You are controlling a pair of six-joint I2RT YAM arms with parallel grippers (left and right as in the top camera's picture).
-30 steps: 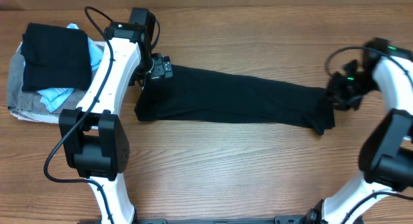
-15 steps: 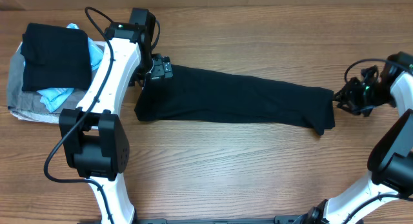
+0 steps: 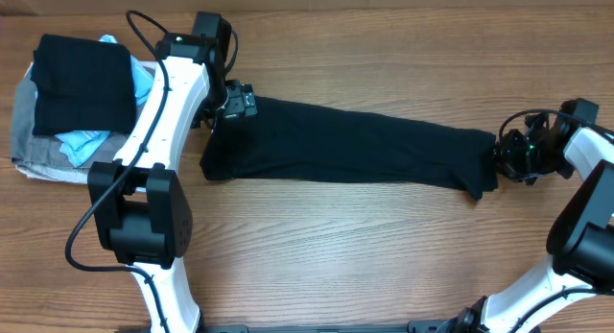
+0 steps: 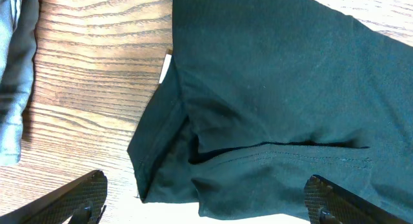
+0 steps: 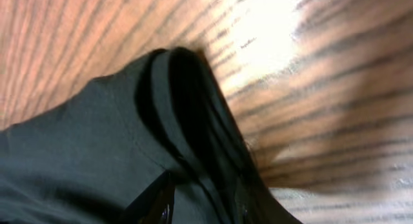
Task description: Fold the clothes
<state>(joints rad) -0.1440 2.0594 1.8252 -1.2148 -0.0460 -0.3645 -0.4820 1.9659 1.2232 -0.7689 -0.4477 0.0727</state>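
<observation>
The clothes are one black T-shirt (image 3: pixel 345 146), folded into a long band across the middle of the table. Its white neck label (image 4: pixel 166 68) peeks out at the left end. My left gripper (image 3: pixel 235 101) hovers over that left end, open wide, its fingertips (image 4: pixel 90 185) straddling the collar corner (image 4: pixel 205 180) with nothing held. My right gripper (image 3: pixel 501 158) is at the band's right end. In the right wrist view its jaws (image 5: pixel 200 201) stand narrowly open around the folded hem (image 5: pixel 187 88), with a fabric ridge between the fingers.
A pile of other garments lies at the far left: a folded black piece (image 3: pixel 82 83) on top, a light-blue one (image 3: pixel 84 141) and a grey one (image 3: pixel 34 131) beneath. Bare wooden table (image 3: pixel 384 256) stretches in front of the band.
My right gripper pulled away to the right of the shirt's end, then came back onto it. The shirt and the left arm have not moved.
</observation>
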